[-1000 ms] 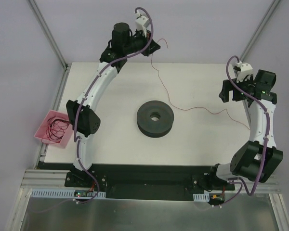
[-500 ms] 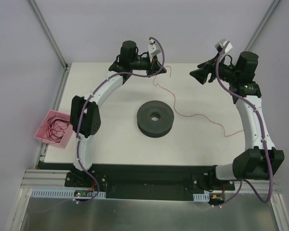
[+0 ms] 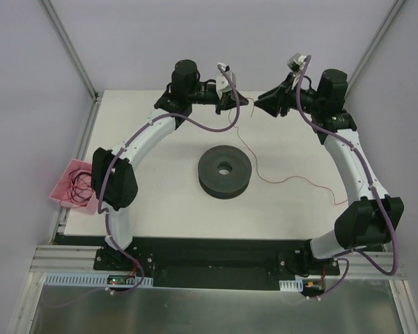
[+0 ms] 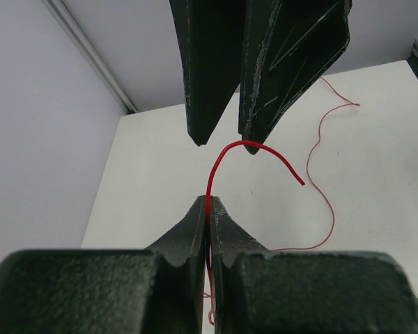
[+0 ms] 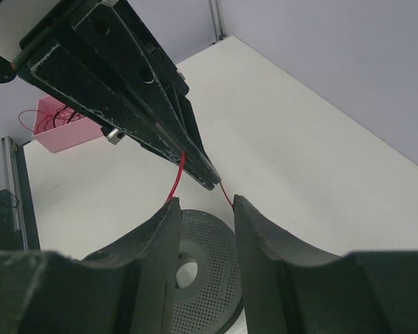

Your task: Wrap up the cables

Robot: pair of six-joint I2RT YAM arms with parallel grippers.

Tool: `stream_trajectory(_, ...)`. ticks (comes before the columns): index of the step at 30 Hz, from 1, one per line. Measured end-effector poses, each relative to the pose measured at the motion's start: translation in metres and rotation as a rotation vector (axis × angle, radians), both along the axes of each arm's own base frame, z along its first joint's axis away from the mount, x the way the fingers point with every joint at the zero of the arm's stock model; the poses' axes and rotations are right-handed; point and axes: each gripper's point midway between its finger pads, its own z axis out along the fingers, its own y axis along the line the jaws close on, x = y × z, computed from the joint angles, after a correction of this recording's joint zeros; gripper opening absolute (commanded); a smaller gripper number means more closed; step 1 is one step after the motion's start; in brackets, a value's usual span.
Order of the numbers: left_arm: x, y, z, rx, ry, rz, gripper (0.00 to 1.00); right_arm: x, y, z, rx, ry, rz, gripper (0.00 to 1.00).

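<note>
One thin red wire (image 4: 285, 165) trailed across the white counter (image 3: 160, 202), its end lifted at the far edge. Left pincer (image 4: 207, 209) was clamped tight on it. Right pincer (image 5: 206, 202), jaws partly apart, gripped nothing just beside the tip. One dark round spool (image 3: 209, 172) sat mid-counter. One pink tray (image 3: 58, 186) held tangled red wires (image 3: 80, 191), too knotted to count.

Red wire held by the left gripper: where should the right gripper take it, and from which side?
Probably best on the short free end of the red wire, which arches out of the shut left gripper. It stands stiff in the air; the rest trails slack over the table. Come from straight opposite, with the right gripper straddling the arch.
</note>
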Motion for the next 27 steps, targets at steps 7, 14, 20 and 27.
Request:
stream_trajectory(7,0.003,0.001,-0.010,0.013,-0.020,0.005,0.00,-0.001,0.006,-0.002,0.007,0.017,0.019,0.44)
stream_trajectory(14,0.005,0.003,-0.033,0.045,-0.020,0.020,0.00,-0.004,0.006,0.001,0.011,0.022,0.022,0.44)
stream_trajectory(20,0.005,0.004,-0.034,0.050,-0.033,0.028,0.00,-0.009,0.008,-0.007,-0.007,0.052,0.028,0.44)
stream_trajectory(27,0.002,0.006,-0.026,0.041,-0.049,0.028,0.00,-0.019,0.016,-0.023,-0.054,0.088,0.059,0.37)
